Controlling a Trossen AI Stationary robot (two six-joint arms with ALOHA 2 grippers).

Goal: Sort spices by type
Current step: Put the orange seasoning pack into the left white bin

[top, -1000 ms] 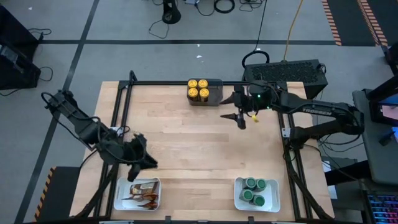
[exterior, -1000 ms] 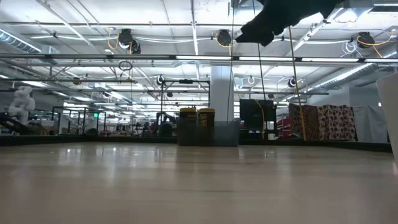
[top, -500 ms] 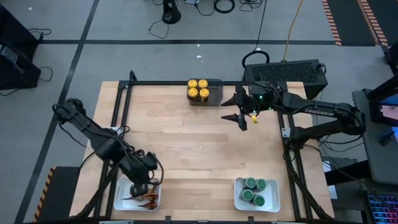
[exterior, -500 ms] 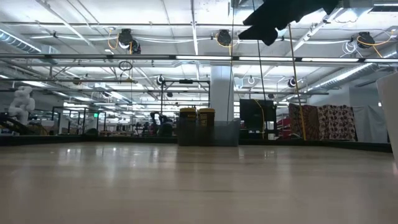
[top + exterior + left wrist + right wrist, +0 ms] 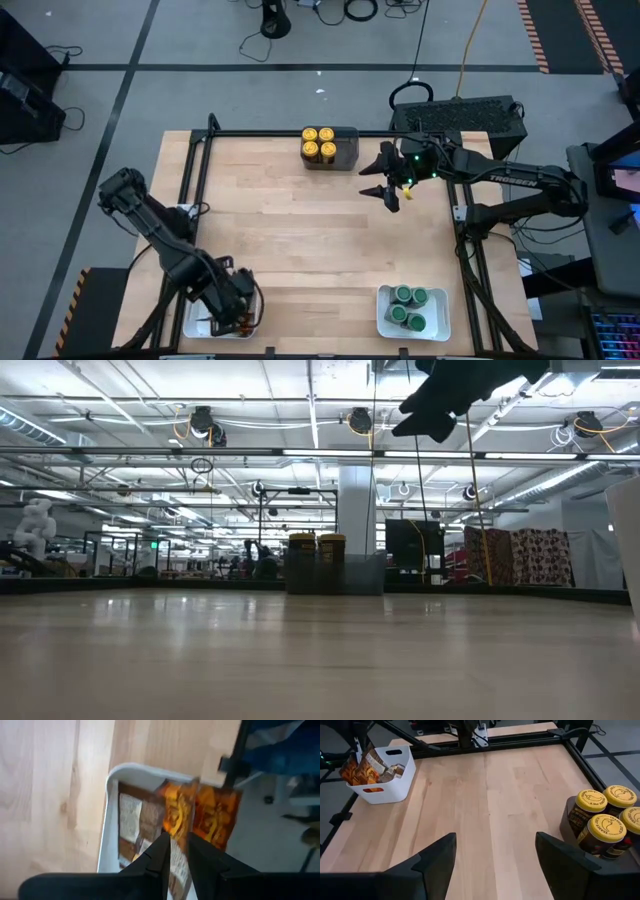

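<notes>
Table [image 5: 300, 230]: light wood.
L gripper [image 5: 178, 851]: over white tray [image 5: 107, 820], fingers narrow, empty, descending above packets.
R gripper [image 5: 385, 172]: wide, empty, near dark bin [image 5: 345, 148] w/ yellow-lid jars [image 5: 319, 141].
Green-lid jars [image 5: 409, 306]: front-right tray.

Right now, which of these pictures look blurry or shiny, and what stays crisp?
Left wrist view: the orange-brown spice packets in the white plastic tray are smeared. Low view: the pale wooden tabletop mirrors the ceiling lights as a broad sheen. Right wrist view: the yellow-lidded round jars are sharp. High view: evenly lit, soft shadows only.
</notes>
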